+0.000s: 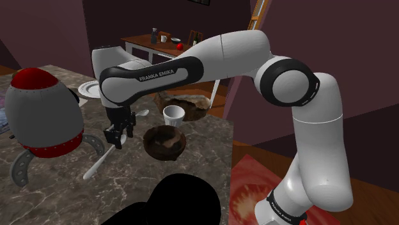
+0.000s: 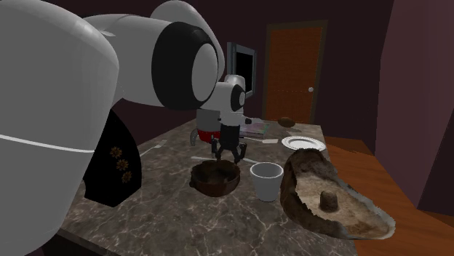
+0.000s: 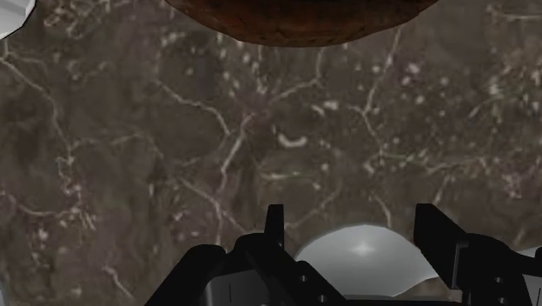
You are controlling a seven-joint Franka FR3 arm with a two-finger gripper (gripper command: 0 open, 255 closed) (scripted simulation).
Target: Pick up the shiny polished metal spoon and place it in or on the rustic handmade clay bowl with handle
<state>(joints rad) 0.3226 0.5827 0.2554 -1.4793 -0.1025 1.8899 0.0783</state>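
"On the marble counter [image 1: 57, 185], shoulder view: where's the spoon [image 1: 96, 166]?"
"Lying there, its pale handle running out from under the gripper [image 1: 118, 142]. The brown bowl [image 1: 164, 142] sits just beside the hand."
"Second exterior view?"
"The gripper [image 2: 229, 156] hangs near the bowl [image 2: 214, 178], fingers spread."
"Wrist view?"
"Fingers [image 3: 276, 228] apart, with a grey rounded shape [image 3: 360, 252] between them. It's possibly the spoon, though I can't tell if they touch it. The bowl [image 3: 287, 22] is beyond the fingertips."
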